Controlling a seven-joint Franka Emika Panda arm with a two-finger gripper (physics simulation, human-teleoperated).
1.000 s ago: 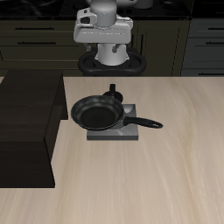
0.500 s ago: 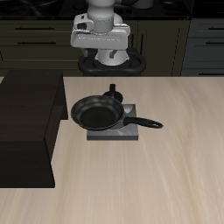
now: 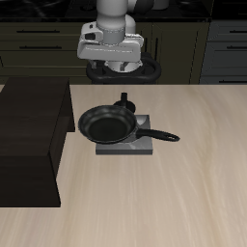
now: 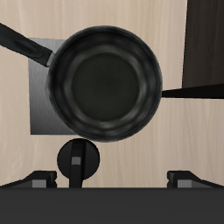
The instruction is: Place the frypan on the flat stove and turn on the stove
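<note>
The round black frypan (image 3: 106, 123) rests on the flat grey stove (image 3: 136, 148), covering most of the burner. Its long handle (image 3: 162, 136) sticks out over the stove's edge to the side. In the wrist view the frypan (image 4: 107, 83) fills the middle, with the stove plate (image 4: 39, 107) showing beside it. The stove's black round knob (image 3: 123, 100) (image 4: 79, 162) sits at the back edge, free of the pan. My gripper (image 3: 113, 54) (image 4: 115, 178) hangs high above the knob and pan, open, with nothing between its fingertips (image 4: 39, 178).
A large dark brown cabinet block (image 3: 29, 135) (image 4: 206, 52) stands close beside the stove. Dark drawers (image 3: 43, 43) line the wall behind the table. Bare light wood tabletop (image 3: 164, 203) stretches toward the front edge.
My gripper has come down a little over the stove's back edge. The frypan and the knob have stayed where they were.
</note>
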